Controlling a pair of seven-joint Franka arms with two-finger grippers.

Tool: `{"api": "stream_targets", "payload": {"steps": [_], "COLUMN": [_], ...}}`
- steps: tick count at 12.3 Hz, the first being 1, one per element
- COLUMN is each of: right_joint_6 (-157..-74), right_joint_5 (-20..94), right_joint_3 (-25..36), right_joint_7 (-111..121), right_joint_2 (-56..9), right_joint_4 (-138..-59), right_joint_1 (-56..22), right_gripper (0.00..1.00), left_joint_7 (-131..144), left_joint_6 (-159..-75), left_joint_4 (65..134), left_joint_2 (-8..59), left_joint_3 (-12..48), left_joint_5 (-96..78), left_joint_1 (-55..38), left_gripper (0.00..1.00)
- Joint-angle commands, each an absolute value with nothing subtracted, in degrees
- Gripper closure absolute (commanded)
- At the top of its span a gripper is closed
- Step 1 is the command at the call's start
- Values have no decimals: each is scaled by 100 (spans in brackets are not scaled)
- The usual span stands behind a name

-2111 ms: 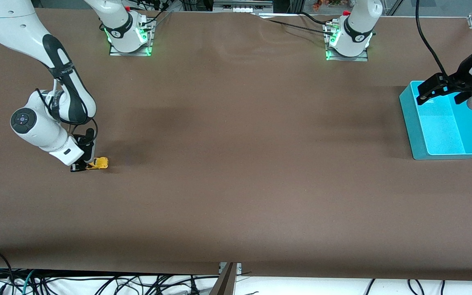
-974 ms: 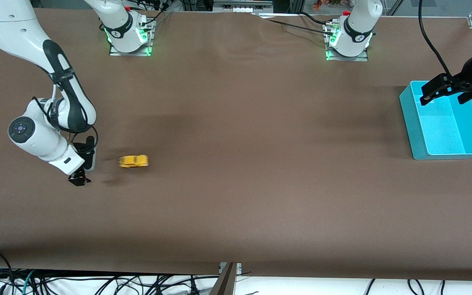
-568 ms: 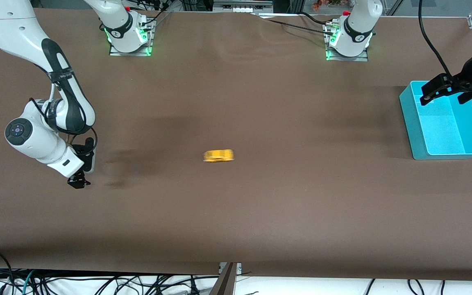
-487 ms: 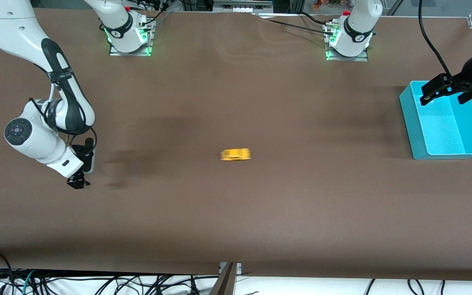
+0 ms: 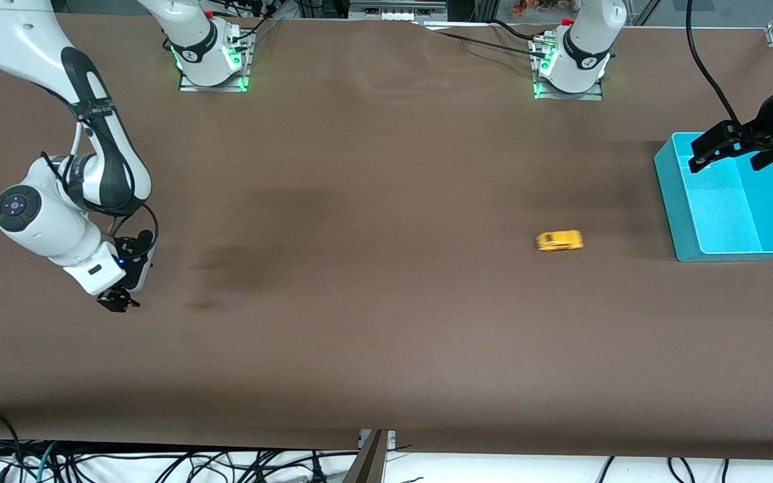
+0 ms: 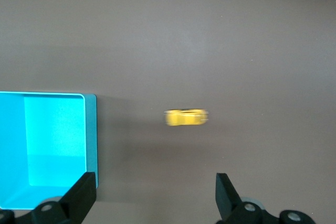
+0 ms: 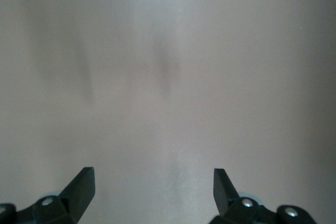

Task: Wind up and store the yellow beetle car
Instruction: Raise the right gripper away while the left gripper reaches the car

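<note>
the tiny bright yellow beetle-shaped toy car [image 5: 559, 240] sits on the brown cloth-covered table [image 5: 386, 335], toward the left arm's end, near the open turquoise plastic bin [image 5: 685, 221] but not touching it. it looks smeared in both the front and left wrist views [image 6: 186, 117], which to me suggests it is rolling on its own spring rather than parked.

the left gripper [image 5: 725, 144] hangs over the rim of the bin with its fingers spread wide and nothing between them. i'd guess it waits there because that is where the car should end up: from that spot it can drop onto the toy once it stops and lift it the short way into the bin.

the right gripper [image 5: 117, 298] is low over the table at the right arm's end, well apart from the car, fingers also spread and empty. its wrist view shows only bare cloth, so its share of the job looks done.
</note>
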State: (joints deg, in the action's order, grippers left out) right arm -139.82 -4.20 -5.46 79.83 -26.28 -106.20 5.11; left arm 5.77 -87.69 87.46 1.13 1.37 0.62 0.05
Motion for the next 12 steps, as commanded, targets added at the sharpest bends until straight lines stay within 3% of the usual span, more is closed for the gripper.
{"api": "stream_targets", "payload": {"steps": [1,7,12], "right_joint_6": [-13476,-11403,-10225], "right_joint_5": [-378,-422,-369], "right_joint_3": [-746,-1063,-1160], "right_joint_7": [6974,3776,2322], "right_joint_2": [-2347,-2040,-1390], "right_joint_4": [-10530,-9477,-9080], "right_joint_1": [554,519,527], "right_gripper": [0,0,0], "left_joint_7": [554,554,554], "left_joint_6": [-8701,-8719,-8719], "left_joint_4": [8648,8648,8648], "left_joint_2": [141,193,290], "left_joint_3": [141,158,176], "left_joint_5": [44,44,26], "left_joint_1": [88,79,53], "left_gripper": [0,0,0]}}
